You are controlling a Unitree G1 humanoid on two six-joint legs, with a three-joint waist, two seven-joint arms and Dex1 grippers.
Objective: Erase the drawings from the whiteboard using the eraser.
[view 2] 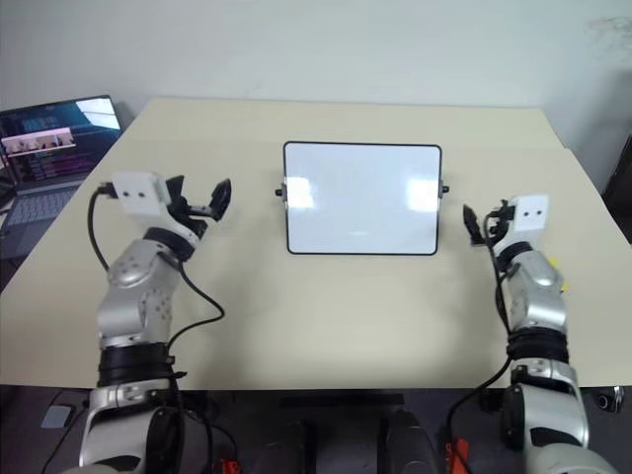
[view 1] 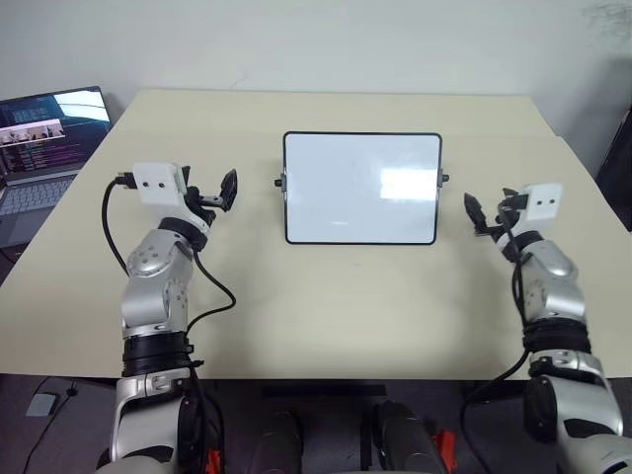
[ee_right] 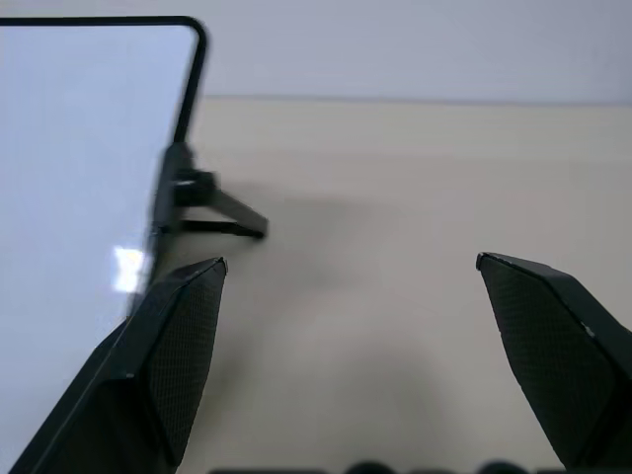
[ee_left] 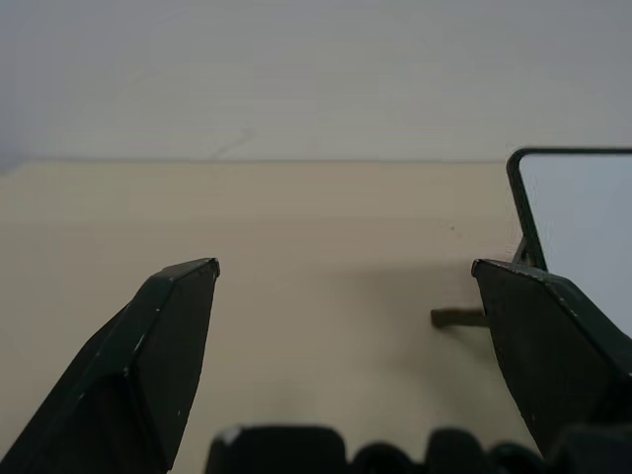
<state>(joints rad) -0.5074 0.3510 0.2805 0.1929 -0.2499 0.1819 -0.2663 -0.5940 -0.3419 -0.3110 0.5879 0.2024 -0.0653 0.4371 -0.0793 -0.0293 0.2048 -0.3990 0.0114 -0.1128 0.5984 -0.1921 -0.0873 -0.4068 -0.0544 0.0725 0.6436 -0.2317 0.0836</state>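
As it lies, whiteboard (view 1: 361,188) glare-washed, both pincers gaping

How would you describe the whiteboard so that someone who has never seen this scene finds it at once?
Look at the beige table in front of the robot. Near its middle, between the two open grippers, lies the whiteboard. It is a glossy white rectangle with a thin black frame, rounded corners and a small black knob on each short side, unlike the open laptop with its lit screen at the far left edge.

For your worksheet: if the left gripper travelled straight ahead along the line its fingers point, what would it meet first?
Probably nothing: the left gripper, fingers open, points across bare table toward the wall. The whiteboard lies just beside that line, though depth is unclear.
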